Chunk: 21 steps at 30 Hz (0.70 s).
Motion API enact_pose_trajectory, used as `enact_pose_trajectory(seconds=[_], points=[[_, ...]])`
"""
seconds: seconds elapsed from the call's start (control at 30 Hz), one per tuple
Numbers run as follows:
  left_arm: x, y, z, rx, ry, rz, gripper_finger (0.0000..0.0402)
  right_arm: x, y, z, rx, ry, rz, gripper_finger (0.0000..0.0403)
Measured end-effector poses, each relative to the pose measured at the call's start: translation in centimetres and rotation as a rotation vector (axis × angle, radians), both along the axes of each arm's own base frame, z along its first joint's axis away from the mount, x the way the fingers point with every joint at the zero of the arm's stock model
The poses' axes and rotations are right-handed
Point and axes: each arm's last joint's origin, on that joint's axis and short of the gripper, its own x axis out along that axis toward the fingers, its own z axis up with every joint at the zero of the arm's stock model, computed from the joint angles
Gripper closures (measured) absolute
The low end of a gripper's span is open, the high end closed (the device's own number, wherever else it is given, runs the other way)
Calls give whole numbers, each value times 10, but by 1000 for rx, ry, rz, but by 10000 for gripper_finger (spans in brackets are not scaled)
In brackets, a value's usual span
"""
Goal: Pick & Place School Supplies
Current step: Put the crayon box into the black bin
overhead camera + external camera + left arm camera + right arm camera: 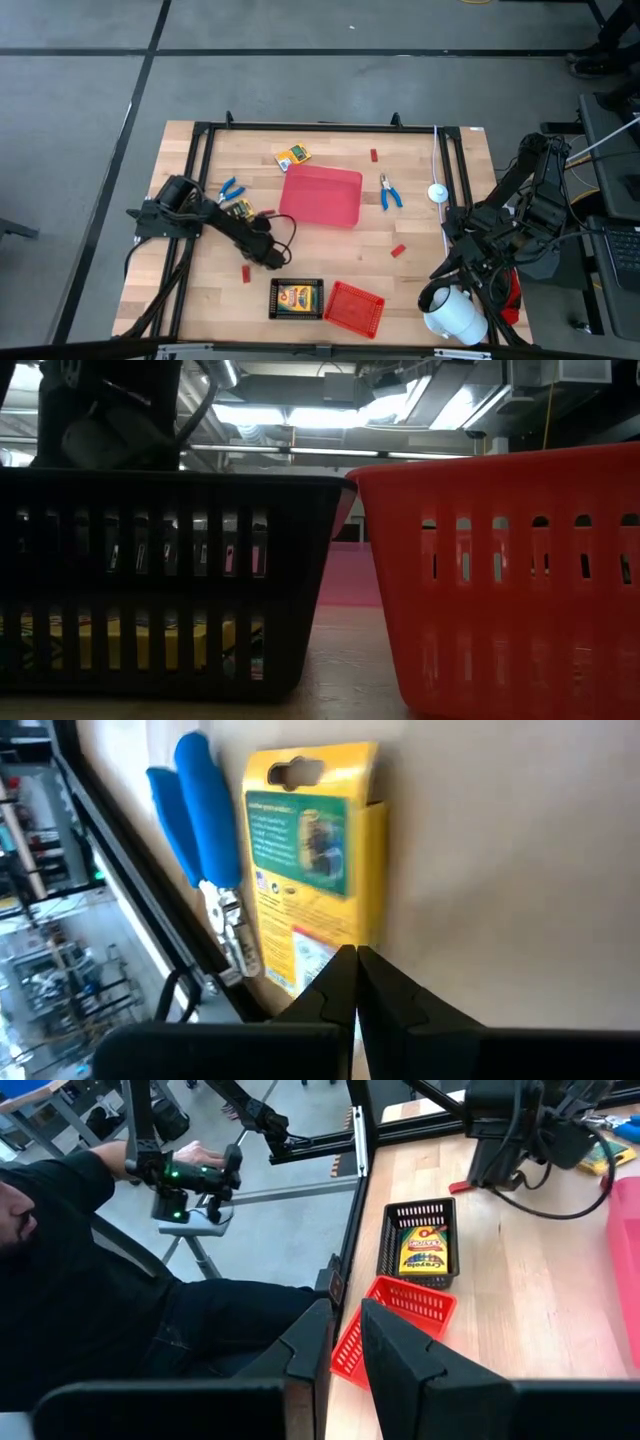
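In the high view the left gripper (243, 212) lies at centre left of the table, fingers pressed together by the near edge of a yellow-and-green card box (310, 860), with blue-handled pliers (205, 820) just beside it. The right gripper (345, 1342) waits at the lower right, over the table, fingers slightly apart and empty. Another card box (293, 156) lies at upper centre, above the red tray (322, 195), and a third sits in the black basket (296, 299) at the bottom.

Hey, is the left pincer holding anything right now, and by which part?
The left pincer is shut on nothing, beside the yellow crayon box's bottom edge. The right pincer holds nothing.
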Motion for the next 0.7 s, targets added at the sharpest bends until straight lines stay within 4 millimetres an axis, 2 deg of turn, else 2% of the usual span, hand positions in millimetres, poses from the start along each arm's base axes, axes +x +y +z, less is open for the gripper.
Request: enact_pose_trajectory(seconds=[0.23, 0.47, 0.6, 0.7], points=[[10, -16, 30, -53, -153, -9, 400, 0, 0, 0, 0, 0, -1, 341], [-6, -23, 59, -52, -238, 18, 392, 1, 2, -1, -9, 1, 1, 341], [-18, -16, 74, 26, -293, 60, 367, 3, 5, -4, -22, 8, 1, 341], [-26, -5, 70, 10, -262, 116, 345, 4, 8, -6, -29, 18, 8, 341]])
